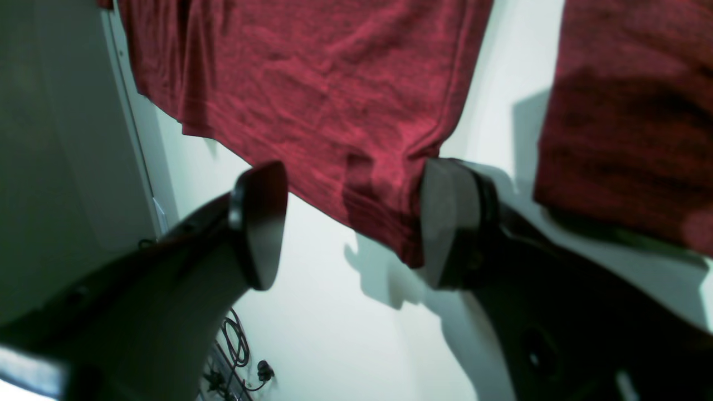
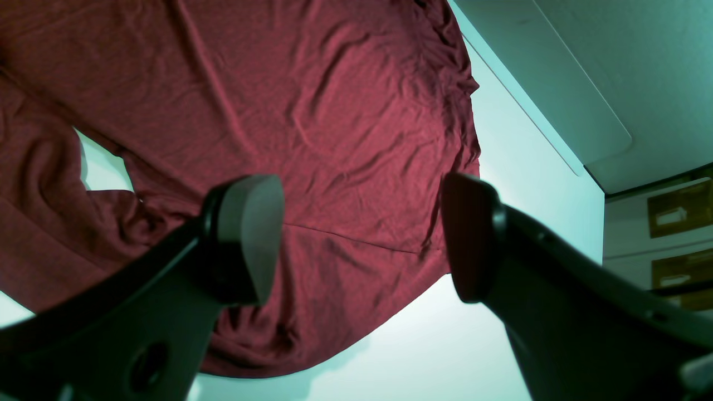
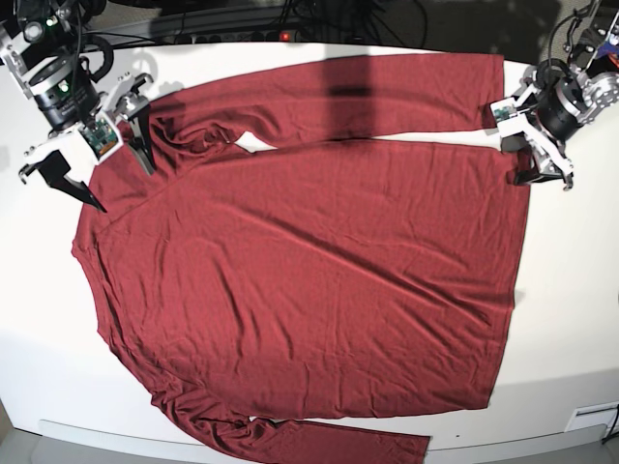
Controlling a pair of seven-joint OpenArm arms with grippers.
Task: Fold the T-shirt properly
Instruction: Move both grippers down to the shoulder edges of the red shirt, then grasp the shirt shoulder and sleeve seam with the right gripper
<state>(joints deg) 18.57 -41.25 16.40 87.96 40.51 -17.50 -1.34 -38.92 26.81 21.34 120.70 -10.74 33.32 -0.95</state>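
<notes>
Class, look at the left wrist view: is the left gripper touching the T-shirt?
Cannot tell. In the left wrist view the open left gripper straddles the T-shirt hem corner; one finger overlaps the cloth's edge, but neither contact nor a gap shows plainly.

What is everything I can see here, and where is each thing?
T-shirt: one, dark red, long-sleeved, spread flat across the middle of the table, one sleeve along the far edge, one along the near edge.
Table: one, white, under the shirt.
Cables: several, dark, behind the table's far edge.
Left gripper: one, black, open, at the shirt's hem corner on the base view's right.
Right gripper: one, black, open, over the shirt's shoulder on the base view's left.
</notes>
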